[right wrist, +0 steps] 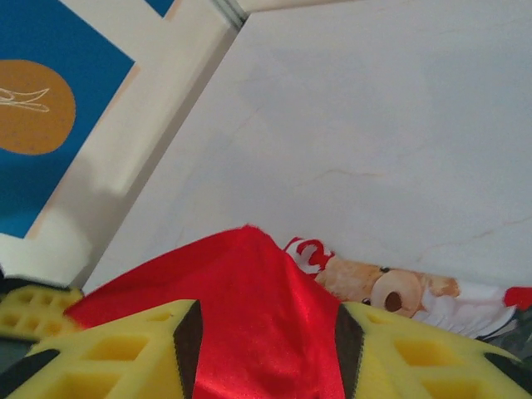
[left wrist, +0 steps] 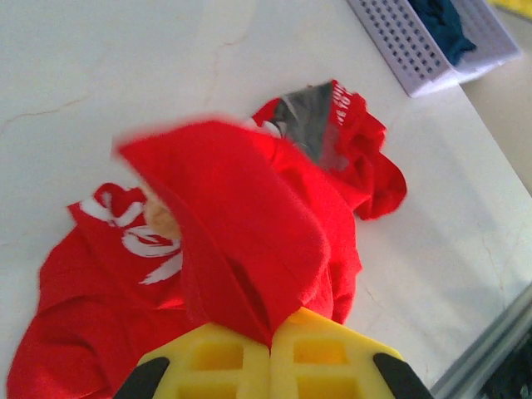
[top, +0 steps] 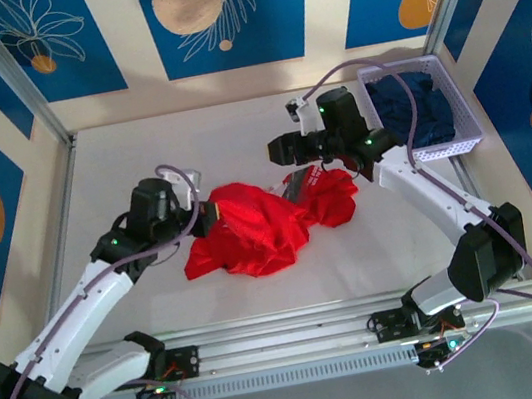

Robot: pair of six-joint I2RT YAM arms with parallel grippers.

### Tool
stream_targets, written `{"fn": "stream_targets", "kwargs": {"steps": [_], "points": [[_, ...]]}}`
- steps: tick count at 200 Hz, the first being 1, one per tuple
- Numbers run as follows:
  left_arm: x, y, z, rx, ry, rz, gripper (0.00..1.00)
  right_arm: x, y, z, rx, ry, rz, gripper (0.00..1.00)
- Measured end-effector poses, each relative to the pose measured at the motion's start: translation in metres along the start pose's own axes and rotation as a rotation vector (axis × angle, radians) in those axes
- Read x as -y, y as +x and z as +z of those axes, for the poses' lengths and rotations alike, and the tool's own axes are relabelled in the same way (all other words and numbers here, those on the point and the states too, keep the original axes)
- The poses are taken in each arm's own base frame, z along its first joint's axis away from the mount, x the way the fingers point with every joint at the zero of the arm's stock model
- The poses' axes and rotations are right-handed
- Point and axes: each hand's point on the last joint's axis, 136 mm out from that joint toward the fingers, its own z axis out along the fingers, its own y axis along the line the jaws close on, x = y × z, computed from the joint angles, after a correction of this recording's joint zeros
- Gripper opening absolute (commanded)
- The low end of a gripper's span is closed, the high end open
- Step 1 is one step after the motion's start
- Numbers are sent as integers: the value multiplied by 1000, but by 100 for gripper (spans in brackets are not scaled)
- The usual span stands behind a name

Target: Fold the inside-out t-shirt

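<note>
I count one t-shirt (top: 251, 232), one basket (top: 460, 143), one dark navy garment (top: 413, 105) inside the basket, and two grippers.

The t-shirt lies crumpled on the table (top: 118, 162). It is near the basket, on its open-table side, and a little closer to the arm bases than the basket is. It does not touch the basket.

The left gripper (left wrist: 270, 332) is at the side of the t-shirt that is far from the basket. Its yellow fingers are pressed together on a fold of red cloth, and this fold stands up like a tent. The right gripper (right wrist: 262, 332) is above the end of the t-shirt nearest to the basket. Its jaws stand apart and empty, with the red cloth beyond them.

I judge that the cloth is light, soft and limp. It will sag and slide over itself, and it keeps no shape when I lift it. So a pinch in the middle only gathers a lump. It is better, I think, to hold a hem, a shoulder seam or the collar, where the cloth is doubled and slips less.

The bear print (right wrist: 391, 291) and the white lettering (left wrist: 150, 245) show in some places, so I cannot tell which face is outside.
</note>
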Motion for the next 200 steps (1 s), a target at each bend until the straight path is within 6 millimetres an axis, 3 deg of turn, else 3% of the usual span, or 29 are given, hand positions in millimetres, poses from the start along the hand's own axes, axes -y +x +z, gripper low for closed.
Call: {"fn": "stream_targets", "kwargs": {"steps": [33, 72, 91, 115, 144, 200], "points": [[-21, -7, -2, -19, -22, -87, 0, 16, 32, 6, -86, 47, 16, 51], [-15, -9, -3, -38, 65, -168, 0, 37, 76, 32, -219, 106, 57, 54], [-24, -17, -10, -5, 56, -221, 0, 49, 92, 36, -262, 172, 57, 56], [-36, -42, -32, 92, 27, -261, 0, 71, 102, 32, -278, 280, 55, 59], [-33, -70, -58, 189, 25, -248, 0, 98, 116, 24, -301, 395, 65, 61], [-43, -71, -63, 191, -17, -266, 0, 158, 136, 15, -343, 565, 144, 61]]}}
